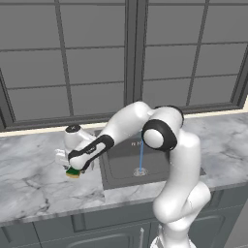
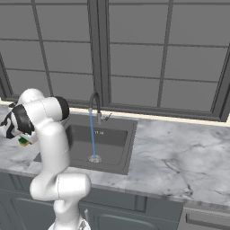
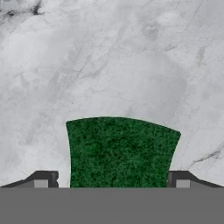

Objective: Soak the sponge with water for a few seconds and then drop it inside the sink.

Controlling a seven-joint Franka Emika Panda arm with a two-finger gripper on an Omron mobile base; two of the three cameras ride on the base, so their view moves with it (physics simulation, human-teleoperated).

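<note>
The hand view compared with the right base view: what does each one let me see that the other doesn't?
The hand view alone shows the gripper, one dark finger tip on either side of the sponge's green top, above the marble counter.

The right base view alone shows the sink, the faucet, the stream of water falling to the drain, and the window behind.

Both show the sponge and the marble counter below it.

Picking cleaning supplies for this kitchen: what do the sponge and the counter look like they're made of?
Sponge: green top looks like coarse, matte scouring fibre; a yellow, likely foam layer shows beneath in the base views. Counter: pale grey with darker veins, smooth, probably marble or an imitation.
</note>
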